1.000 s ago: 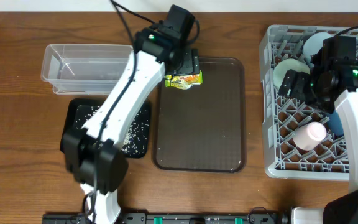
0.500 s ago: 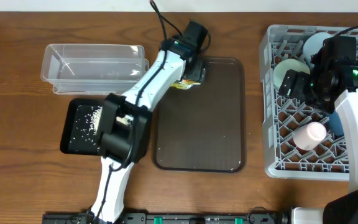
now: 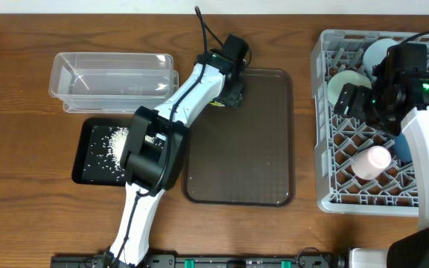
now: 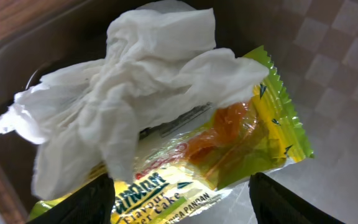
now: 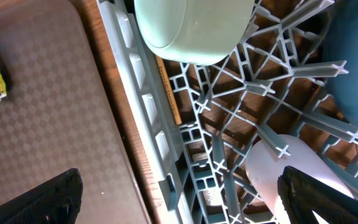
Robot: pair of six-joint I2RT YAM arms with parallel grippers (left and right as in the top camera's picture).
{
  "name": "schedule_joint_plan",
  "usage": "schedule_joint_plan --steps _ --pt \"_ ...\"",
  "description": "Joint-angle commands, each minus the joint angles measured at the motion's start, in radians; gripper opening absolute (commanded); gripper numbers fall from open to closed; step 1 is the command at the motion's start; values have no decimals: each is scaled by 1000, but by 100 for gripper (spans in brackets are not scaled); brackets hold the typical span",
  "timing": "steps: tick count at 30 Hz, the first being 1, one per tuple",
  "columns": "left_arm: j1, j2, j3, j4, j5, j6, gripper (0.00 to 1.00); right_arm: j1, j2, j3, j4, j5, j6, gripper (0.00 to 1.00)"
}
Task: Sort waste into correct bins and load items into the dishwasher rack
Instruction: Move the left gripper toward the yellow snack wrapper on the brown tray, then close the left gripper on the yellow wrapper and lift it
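Only readable print is on the yellow wrapper [image 4: 241, 146], lower left of the left wrist view, half under the tissue [image 4: 129, 93]: "FLAVOUR", "...ER CAKE" and "PANDAN", the rest cut off.

You see crumpled tissue [image 4: 123, 93] atop the yellow wrapper [image 4: 241, 143] at twelve o'clock, rice [image 3: 114, 141] in the black tray [image 3: 85, 175] at nine.
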State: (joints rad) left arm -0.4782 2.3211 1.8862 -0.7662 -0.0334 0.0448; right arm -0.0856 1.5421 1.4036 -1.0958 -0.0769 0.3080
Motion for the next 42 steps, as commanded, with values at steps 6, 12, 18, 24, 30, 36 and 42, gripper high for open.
schedule_joint_plan --steps 6,12,18,24,30,36,42 --pt "1 2 -41 47 -13 49 72 -1 -8 2 0 -2 13 99" --pt "-2 2 -69 39 -6 48 58 -1 -8 2 0 -2 13 99" --pt "-12 -2 -95 10 -1 48 46 -1 -8 2 0 -2 13 99" --pt "-41 -27 -95 -44 -1 48 23 -1 -8 2 0 -2 13 99" --pt "-80 -29 -95 -42 -2 48 6 -1 -8 2 0 -2 13 99" --pt "-105 -55 -94 -36 -42 48 6 -1 -8 2 0 -2 13 99" --pt "-106 -126 -94 -10 -176 50 37 -1 -8 2 0 -2 13 99"
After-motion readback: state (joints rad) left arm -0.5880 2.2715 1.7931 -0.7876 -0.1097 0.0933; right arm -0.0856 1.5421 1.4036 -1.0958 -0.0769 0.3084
